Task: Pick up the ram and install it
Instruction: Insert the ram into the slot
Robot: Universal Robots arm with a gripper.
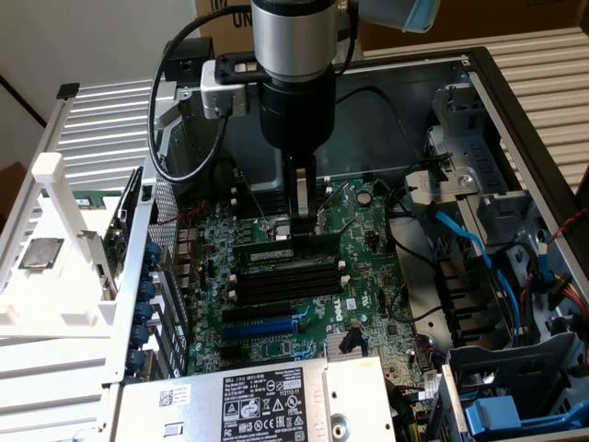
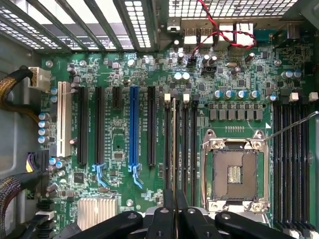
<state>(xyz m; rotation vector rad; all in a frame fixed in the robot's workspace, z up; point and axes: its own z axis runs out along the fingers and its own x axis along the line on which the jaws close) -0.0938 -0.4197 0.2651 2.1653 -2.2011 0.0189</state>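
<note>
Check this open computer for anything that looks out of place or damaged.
Nothing looks damaged or spilled. One oddity: the processor socket is bare, its lever swung out. The ram, held in the pincer, lines up straight with its slot.

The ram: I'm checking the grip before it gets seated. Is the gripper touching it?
Touching. The wrist view shows the ram edge-on, running in between the fingers of the gripper, which pinch it with no gap.

The motherboard is green, its expansion slot blue, memory slots black; the green ram bears a pale sticker.
</note>
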